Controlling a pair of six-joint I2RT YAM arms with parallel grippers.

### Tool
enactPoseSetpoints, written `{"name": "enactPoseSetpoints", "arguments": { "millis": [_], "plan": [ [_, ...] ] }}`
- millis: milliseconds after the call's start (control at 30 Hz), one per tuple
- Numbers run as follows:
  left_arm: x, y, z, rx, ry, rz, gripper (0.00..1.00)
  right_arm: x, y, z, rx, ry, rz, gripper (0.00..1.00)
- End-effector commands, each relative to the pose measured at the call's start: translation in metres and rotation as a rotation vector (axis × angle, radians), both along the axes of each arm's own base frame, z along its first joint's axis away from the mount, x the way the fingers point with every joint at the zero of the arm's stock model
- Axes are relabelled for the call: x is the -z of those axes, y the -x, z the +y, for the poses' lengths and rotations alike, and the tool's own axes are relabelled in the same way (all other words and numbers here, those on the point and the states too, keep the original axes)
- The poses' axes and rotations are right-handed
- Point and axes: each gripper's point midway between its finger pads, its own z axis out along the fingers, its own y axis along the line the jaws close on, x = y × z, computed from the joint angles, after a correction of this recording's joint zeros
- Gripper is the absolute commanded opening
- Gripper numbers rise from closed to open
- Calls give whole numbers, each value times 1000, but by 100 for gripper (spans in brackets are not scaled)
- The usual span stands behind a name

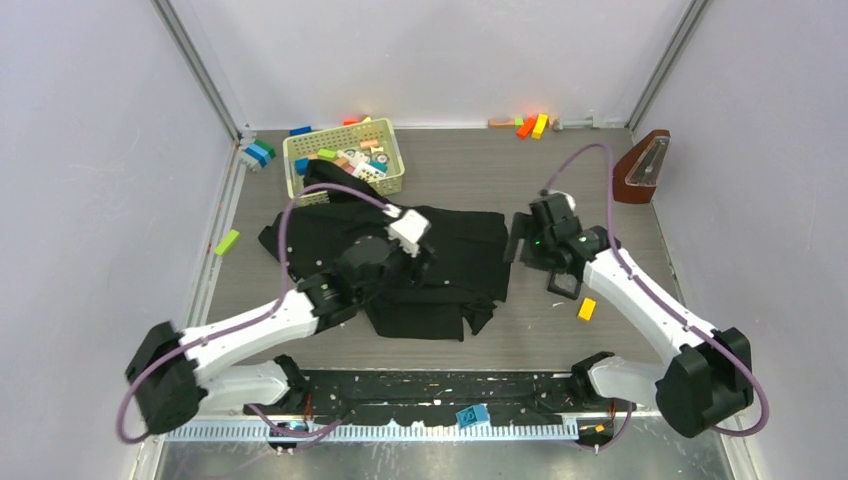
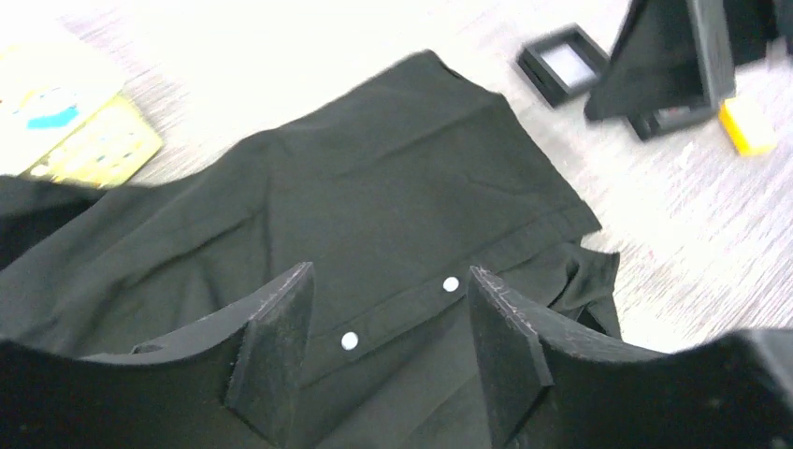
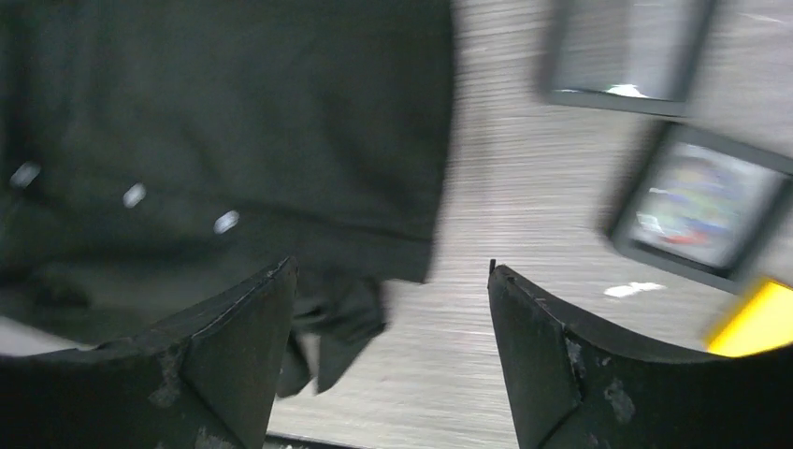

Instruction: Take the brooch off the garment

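The black garment (image 1: 450, 245) lies crumpled in the middle of the table. The brooch does not show in any view. My left gripper (image 1: 418, 258) is open and empty, high over the garment. In the left wrist view its fingers (image 2: 271, 346) straddle the placket with two white buttons (image 2: 452, 283) on the garment (image 2: 374, 187). My right gripper (image 1: 520, 248) is open and empty beside the garment's right edge. In the right wrist view it (image 3: 393, 318) hangs over bare table, with the garment (image 3: 234, 112) and its buttons (image 3: 225, 222) at the left.
A yellow basket (image 1: 343, 160) of toy blocks stands behind the garment. A small black frame (image 1: 565, 285) and an orange block (image 1: 587, 308) lie near my right arm. A brown wedge-shaped object (image 1: 640, 168) stands at the back right. Loose blocks (image 1: 530, 125) lie along the back wall, a green one (image 1: 227, 241) at the left.
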Motion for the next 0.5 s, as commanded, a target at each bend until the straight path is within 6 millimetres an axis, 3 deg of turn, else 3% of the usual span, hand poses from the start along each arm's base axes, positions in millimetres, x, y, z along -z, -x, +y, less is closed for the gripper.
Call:
{"name": "enactPoseSetpoints", "arguments": {
  "millis": [0, 33, 100, 233, 300, 400, 467],
  "plan": [
    [8, 7, 66, -287, 52, 105, 64, -23, 7, 90, -276, -155, -122, 79],
    [11, 12, 77, -314, 60, 132, 64, -25, 5, 105, -312, -170, -146, 78],
    [15, 20, 99, -389, 79, 182, 62, -23, 19, 149, -446, -200, -169, 76],
    [17, 29, 145, -547, 139, 241, 60, -20, 28, 212, -590, -250, -219, 65],
    [18, 34, 162, -603, 169, 274, 60, -21, 34, 242, -642, -276, -252, 65],
    [26, 40, 181, -677, 179, 331, 60, -22, 38, 273, -677, -304, -292, 64],
    [34, 42, 189, -712, 167, 364, 59, -10, 37, 293, -691, -301, -295, 64]
  ]
}}
